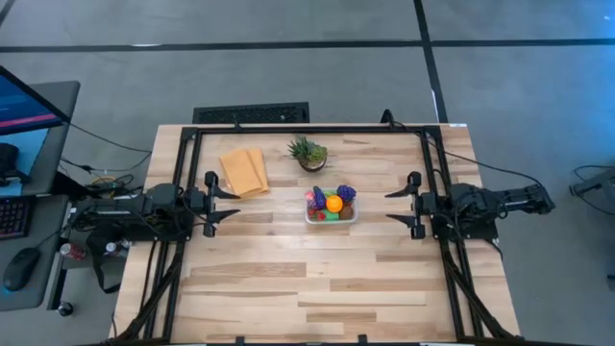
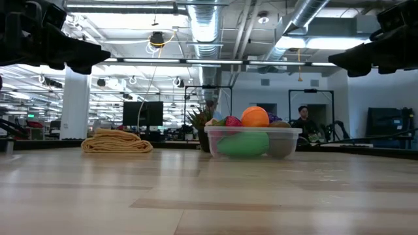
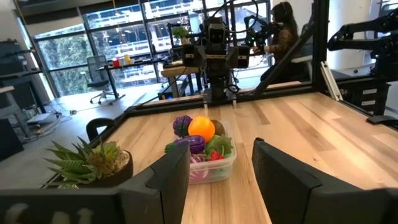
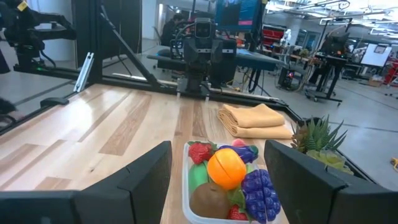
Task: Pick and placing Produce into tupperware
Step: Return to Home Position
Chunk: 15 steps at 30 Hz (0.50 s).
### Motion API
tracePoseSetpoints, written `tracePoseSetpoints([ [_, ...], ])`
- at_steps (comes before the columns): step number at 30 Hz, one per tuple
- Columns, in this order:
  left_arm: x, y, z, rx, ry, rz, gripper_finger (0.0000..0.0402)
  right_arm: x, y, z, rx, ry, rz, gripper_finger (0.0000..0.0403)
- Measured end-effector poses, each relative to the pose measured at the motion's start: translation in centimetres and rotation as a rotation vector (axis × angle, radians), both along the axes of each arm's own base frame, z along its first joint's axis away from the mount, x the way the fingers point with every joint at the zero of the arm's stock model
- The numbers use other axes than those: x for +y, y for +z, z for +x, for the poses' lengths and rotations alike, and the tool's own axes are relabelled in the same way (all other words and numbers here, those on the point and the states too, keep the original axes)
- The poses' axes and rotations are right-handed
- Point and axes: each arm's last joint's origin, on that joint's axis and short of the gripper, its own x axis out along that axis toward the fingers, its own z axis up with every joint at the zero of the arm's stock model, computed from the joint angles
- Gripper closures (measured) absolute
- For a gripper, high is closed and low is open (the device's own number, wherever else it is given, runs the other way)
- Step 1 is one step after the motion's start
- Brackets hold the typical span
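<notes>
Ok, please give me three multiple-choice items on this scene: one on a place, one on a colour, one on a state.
1. The tub stands: A far left; B in the middle; C far right.
2. The top fruit is: A orange; B white; C black.
3. The left pincer and right pincer are: A both shut; B holding fruit; C both open, empty.
Answers: 1 B, the high view shows it centred; 2 A, an orange ball crowns the pile; 3 C, both gape with nothing held.
</notes>
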Motion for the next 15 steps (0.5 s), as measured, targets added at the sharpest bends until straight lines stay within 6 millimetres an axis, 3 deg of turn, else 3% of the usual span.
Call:
tracePoseSetpoints([
  [15, 0.0, 0.0, 0.0, 0.0, 0.0, -0.001, 0.0236, 0.0, 0.0, 0.0, 0.0, 0.0, 0.0, 0.0152],
])
